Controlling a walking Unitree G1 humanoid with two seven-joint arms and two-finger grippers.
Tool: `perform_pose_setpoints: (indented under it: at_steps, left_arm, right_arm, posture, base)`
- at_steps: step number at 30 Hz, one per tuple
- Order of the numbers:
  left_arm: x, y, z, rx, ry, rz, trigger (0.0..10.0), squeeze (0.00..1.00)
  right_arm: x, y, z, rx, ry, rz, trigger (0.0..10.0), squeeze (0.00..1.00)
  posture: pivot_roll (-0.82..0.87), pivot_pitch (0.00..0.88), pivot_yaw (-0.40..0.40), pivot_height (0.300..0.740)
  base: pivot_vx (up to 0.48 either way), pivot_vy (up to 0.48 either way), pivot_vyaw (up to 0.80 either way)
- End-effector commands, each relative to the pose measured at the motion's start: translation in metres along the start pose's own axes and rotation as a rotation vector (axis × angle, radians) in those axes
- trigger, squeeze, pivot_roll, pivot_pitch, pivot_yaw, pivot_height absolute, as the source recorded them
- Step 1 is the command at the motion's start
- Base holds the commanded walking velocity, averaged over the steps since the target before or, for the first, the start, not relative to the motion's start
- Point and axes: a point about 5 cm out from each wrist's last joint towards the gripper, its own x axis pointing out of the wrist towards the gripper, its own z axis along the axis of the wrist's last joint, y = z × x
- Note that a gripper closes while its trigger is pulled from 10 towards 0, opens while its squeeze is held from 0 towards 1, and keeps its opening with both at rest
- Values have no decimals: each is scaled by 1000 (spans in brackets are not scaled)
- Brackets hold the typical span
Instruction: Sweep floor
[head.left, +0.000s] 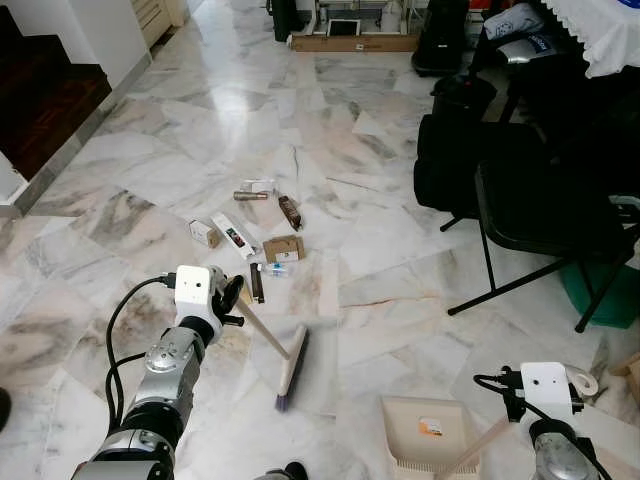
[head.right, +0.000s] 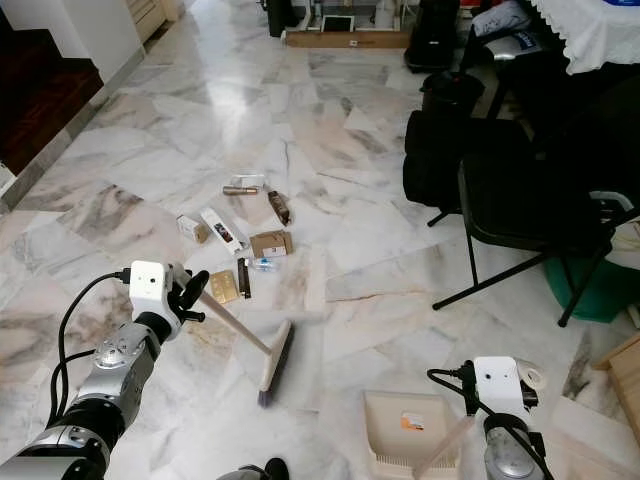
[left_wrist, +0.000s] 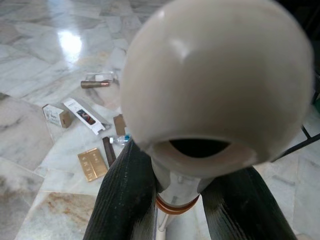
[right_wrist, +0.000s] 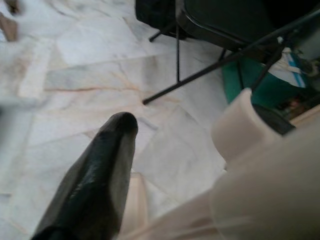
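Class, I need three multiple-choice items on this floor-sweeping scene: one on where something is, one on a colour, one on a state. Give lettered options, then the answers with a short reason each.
1. Where does the dustpan lie?
A. on the chair
B. on the floor, on the robot's right, near the right gripper
C. on the stairs

2. What colour is the folding chair?
A. black
B. white
C. red

3. What is the left gripper doing?
A. hanging open over the litter
B. shut on the broom handle
C. holding a box

Answers:
1. B: the beige dustpan rests on the marble floor, its handle running up to the right gripper.
2. A: its seat and thin legs are black.
3. B: in the left wrist view both fingers press against the broom handle below its rounded end.
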Motion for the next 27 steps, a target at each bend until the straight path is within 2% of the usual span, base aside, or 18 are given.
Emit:
perform_pose_setpoints:
  at_steps: [1, 5, 12, 20, 22, 26, 27]
  left_arm:
    - [1, 2, 4, 16, -15, 6, 10000, 0]
    - [2, 3, 5, 16, -16, 5, 10000, 0]
    - [2, 2, 5, 17, -17, 3, 10000, 0]
    - [2, 3, 6, 19, -20, 4, 10000, 0]
    - [2, 3, 6, 20, -19, 6, 10000, 0]
    - [3, 4, 7, 20, -21, 8, 10000, 0]
    - [2, 4, 7, 21, -21, 9, 10000, 0]
  right_arm:
    - [0, 2, 10, 68, -63, 44, 0, 0]
    - [0, 5, 18, 168, -106, 96, 0, 0]
    - [-1, 14, 19, 201, -116, 191, 0, 0]
    - [-4, 17, 18, 189, -131, 228, 0, 0]
    - [-3, 17, 20, 151, -145, 236, 0, 0]
    - [-4, 17, 33, 123, -227, 233, 0, 0]
    - [-5, 20, 38, 77, -259, 262, 0, 0]
  posture:
    - [40, 98, 67, 740]
    - [40, 97, 66, 740]
    - [42, 95, 69, 740]
    - [45, 96, 71, 740]
    - [44, 96, 71, 740]
    - [45, 98, 70, 740]
    - [44, 98, 69, 740]
  base:
    - [0, 0, 0]
    - [0, 0, 0]
    - [0, 0, 0]
    - [0, 0, 0]
    - [0, 0, 0]
    - [0, 0, 0]
    - [0, 0, 0]
